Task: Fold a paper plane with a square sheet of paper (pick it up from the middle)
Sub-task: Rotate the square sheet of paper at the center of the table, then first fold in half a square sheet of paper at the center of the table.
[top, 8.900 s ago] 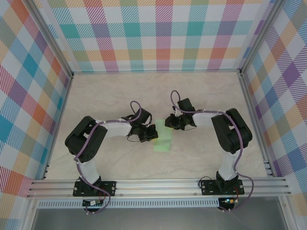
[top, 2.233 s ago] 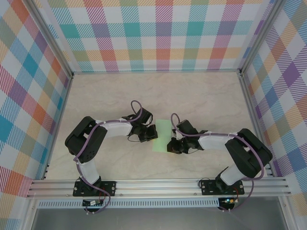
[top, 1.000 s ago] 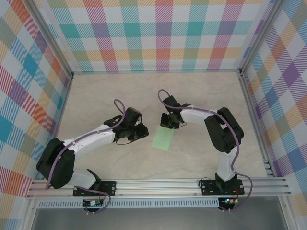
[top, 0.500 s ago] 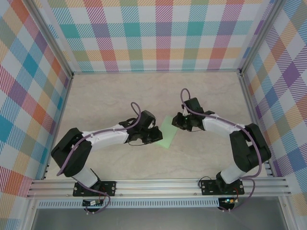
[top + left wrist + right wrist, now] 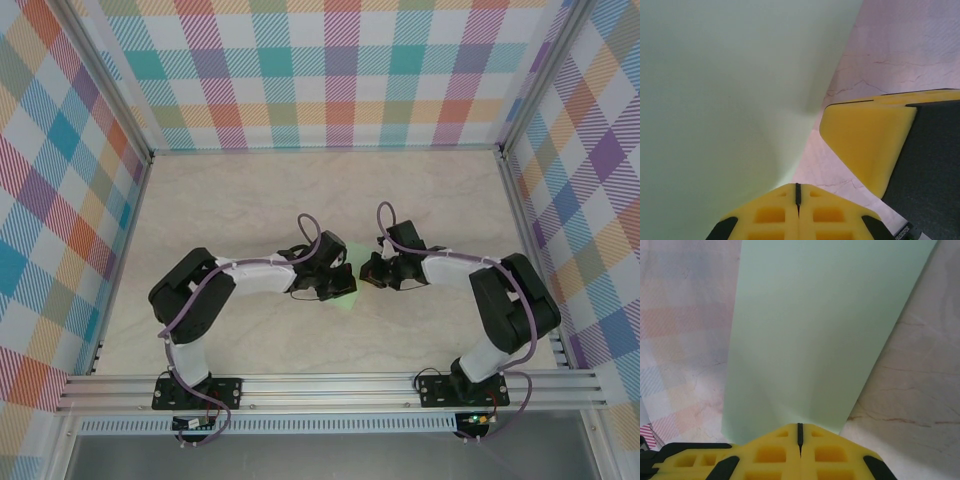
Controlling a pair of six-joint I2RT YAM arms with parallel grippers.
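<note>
Two grippers, both clamped shut on the sheet of paper (image 5: pixel 825 330), a folded strip between them: its long axis runs straight ahead of the right gripper (image 5: pixel 800 432), it spreads ahead-left of the left gripper (image 5: pixel 797 190), and both are equally near.

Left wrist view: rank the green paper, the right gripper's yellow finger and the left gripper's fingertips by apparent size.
Largest by far: green paper. Then right gripper's yellow finger and left gripper's fingertips: about alike, both cropped, so unranked.
</note>
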